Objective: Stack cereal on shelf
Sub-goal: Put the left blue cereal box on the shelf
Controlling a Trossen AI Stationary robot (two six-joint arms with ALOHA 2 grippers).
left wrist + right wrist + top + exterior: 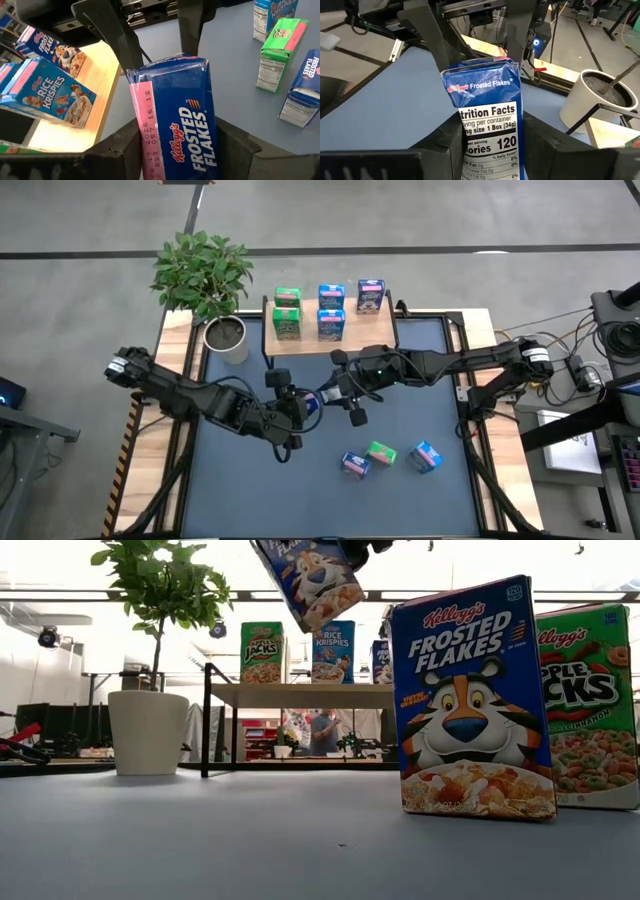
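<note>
A blue Frosted Flakes cereal box (322, 396) hangs in the air between my two grippers, above the table's middle and just in front of the shelf. It shows tilted at the top of the low view (315, 580). My left gripper (300, 406) is opening around one end of it and my right gripper (344, 390) is shut on the other. The light-wood shelf (305, 345) at the far edge carries two green and three blue boxes. Three more boxes, blue (355, 465), green (381, 452) and blue (427, 456), stand on the tabletop at the near right. My left gripper (180, 147) has the box's near end between its two fingers, one finger beside the pink strip (142, 135), the other on the opposite side. It comes slanting down from the table's left. The box is lifted clear and reaches away to the other gripper. My right gripper (492, 145) pinches the box's opposite end between its two fingers, one on each side of the nutrition panel (490, 125). It comes about level from the table's right. The box is lifted clear of the table.
A potted plant (222, 330) in a white pot stands at the shelf's left end. A Frosted Flakes box (470, 700) and a green box (590, 705) stand close to the low camera. The tabletop's near left (240, 490) is bare.
</note>
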